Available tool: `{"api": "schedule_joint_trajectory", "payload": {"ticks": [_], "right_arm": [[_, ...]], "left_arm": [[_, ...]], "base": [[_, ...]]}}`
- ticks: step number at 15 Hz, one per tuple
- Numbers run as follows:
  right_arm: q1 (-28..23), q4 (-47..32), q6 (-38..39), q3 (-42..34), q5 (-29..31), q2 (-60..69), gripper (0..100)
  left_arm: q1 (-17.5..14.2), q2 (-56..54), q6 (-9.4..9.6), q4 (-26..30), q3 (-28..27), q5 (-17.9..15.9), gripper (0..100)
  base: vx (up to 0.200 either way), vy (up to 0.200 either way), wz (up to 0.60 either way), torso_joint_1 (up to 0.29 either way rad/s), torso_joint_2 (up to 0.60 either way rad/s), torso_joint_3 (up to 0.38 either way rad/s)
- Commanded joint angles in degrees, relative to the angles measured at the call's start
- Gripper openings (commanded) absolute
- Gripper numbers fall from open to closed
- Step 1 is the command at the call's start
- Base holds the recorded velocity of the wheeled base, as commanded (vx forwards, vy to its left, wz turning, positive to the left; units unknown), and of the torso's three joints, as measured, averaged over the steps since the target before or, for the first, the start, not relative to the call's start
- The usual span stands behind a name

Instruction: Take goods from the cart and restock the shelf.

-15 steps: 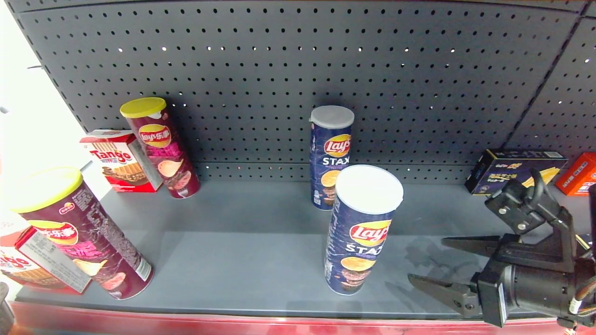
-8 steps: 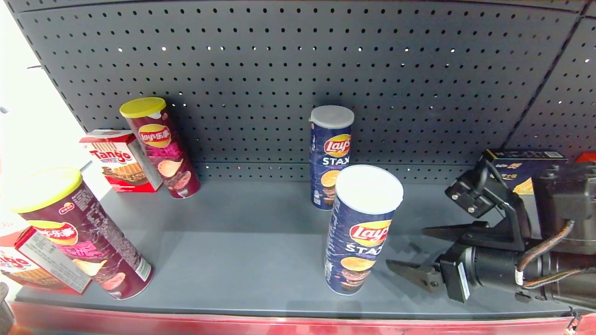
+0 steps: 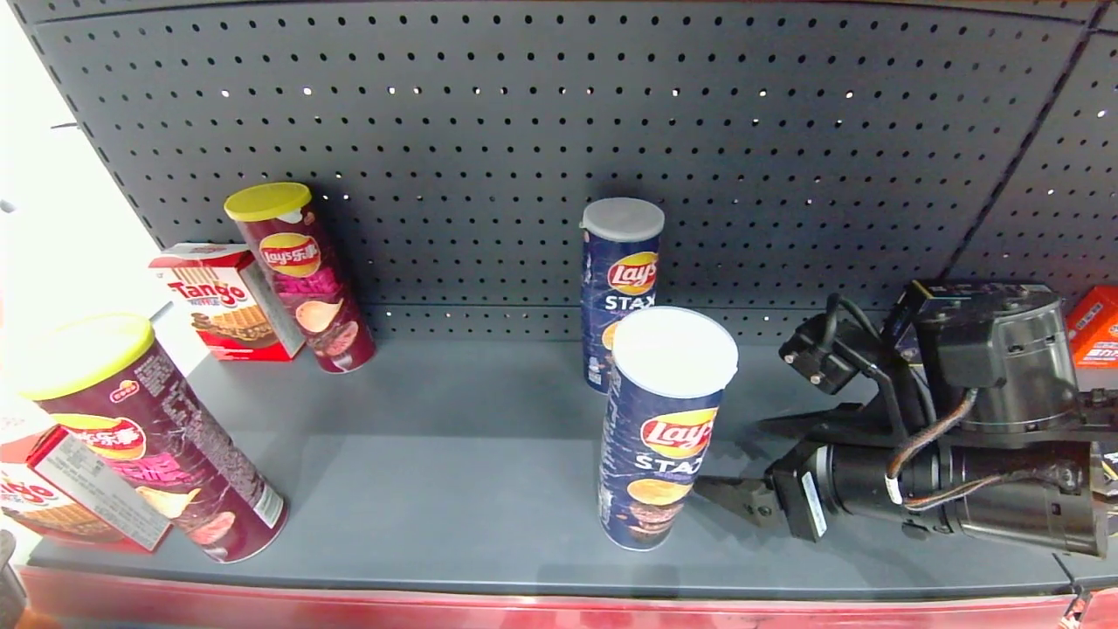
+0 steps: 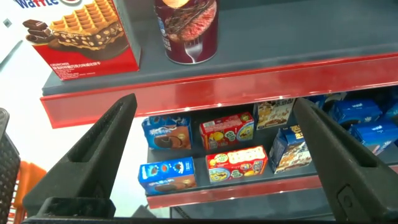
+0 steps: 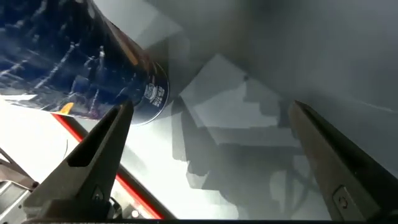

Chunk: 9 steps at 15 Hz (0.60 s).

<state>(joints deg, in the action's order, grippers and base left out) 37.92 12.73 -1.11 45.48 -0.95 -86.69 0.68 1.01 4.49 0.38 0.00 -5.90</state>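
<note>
Front blue can (image 3: 659, 437) stands on the shelf (image 3: 454, 454) near the front edge, at 6 o'clock from the rear blue can (image 3: 620, 288). Right claw (image 3: 732, 456) sits at 3 o'clock of it, low by the base, spread wide and holding nothing. The nearer finger tip meets or nearly meets the can wall; contact not resolvable.

Judged step: squaring the can into line. Push low and slowly, finger flat, because a tall can tips easily.

Left claw (image 4: 214, 102) hangs wide open and empty, below the shelf lip.
</note>
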Motion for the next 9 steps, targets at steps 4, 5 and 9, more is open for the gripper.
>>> {"api": "schedule_joint_trajectory", "payload": {"ticks": [4,5,9], "right_arm": [[-0.57,0.02,-0.03,0.31,-0.02,-0.15,100],[-1.01,0.02,-0.03,0.66,-0.02,-0.24,100],[-2.86,-0.07,-0.03,3.47,-0.02,-1.82,100]], "left_arm": [[-0.07,0.13,0.0,-0.03,0.0,0.01,100],[-0.07,0.13,0.0,-0.03,0.0,0.01,100],[-0.07,0.13,0.0,-0.11,0.0,0.01,100]], "base": [[0.0,0.0,0.0,0.0,0.0,0.0],[0.0,0.0,0.0,0.0,0.0,0.0],[0.0,0.0,0.0,0.0,0.0,0.0]]}}
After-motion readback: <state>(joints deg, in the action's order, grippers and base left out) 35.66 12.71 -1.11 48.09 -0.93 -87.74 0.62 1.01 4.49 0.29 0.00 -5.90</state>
